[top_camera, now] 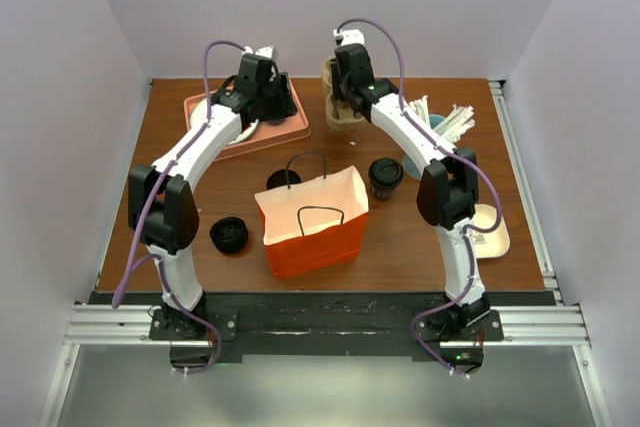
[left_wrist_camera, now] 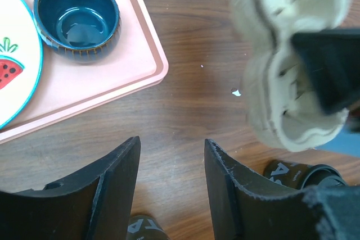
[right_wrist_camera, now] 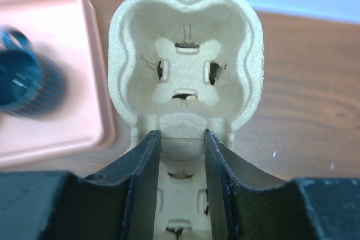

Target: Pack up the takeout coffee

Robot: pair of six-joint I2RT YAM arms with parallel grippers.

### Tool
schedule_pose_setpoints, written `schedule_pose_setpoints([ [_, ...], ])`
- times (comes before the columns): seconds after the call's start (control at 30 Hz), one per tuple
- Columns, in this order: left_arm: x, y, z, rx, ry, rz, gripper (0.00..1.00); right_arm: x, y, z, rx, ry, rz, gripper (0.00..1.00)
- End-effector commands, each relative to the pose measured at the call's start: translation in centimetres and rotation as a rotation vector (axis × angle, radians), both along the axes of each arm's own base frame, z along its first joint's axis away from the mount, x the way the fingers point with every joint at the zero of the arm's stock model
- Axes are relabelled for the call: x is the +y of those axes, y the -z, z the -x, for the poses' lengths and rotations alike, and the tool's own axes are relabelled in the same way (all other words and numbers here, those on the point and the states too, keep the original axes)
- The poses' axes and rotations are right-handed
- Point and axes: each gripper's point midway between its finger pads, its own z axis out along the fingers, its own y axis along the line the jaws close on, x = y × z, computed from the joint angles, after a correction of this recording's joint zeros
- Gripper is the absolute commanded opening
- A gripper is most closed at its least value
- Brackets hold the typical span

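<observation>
Quickly, big to small: brown wooden table (top_camera: 400,237) under everything. Orange paper bag (top_camera: 315,237), white inside with black cord handles, stands open at the centre. Pink rectangular tray (left_wrist_camera: 129,66) sits at the far left. It carries a white round plate (left_wrist_camera: 17,54) with a watermelon print and a dark blue glazed mug (left_wrist_camera: 76,18), just beside the plate. Beige moulded-pulp cup carrier (right_wrist_camera: 185,43) is at the far middle, right of the tray and apart from it. My right gripper (right_wrist_camera: 181,136) is on that carrier, both fingers pressed against the ridge between two wells, pinching it. My left gripper (left_wrist_camera: 171,150) hangs over the tray's right end, fingers spread, nothing between them. Takeout coffee (top_camera: 385,175), a small dark paper cup with a round black plastic lid, stands upright on the table just right of the bag, outside bag and carrier. Second dark paper cup (top_camera: 283,180) stands behind the bag's left side; can't tell if it is lidded. Low black round piece (top_camera: 229,235) lies left of the bag.
</observation>
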Motion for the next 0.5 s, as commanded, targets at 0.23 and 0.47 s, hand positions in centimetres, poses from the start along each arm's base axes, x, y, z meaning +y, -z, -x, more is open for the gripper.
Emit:
schedule_pose_setpoints([
  [0.23, 0.7, -3.5, -0.2, -0.081, -0.026, 0.039, 0.54, -2.0, -6.4, -0.8, -0.095, 0.053, -0.186, 0.29],
  [0.47, -0.1, -2.2, -1.0, -0.060, 0.028, 0.079, 0.55, -1.8, -3.0, -1.8, -0.031, 0.040, -0.280, 0.29],
])
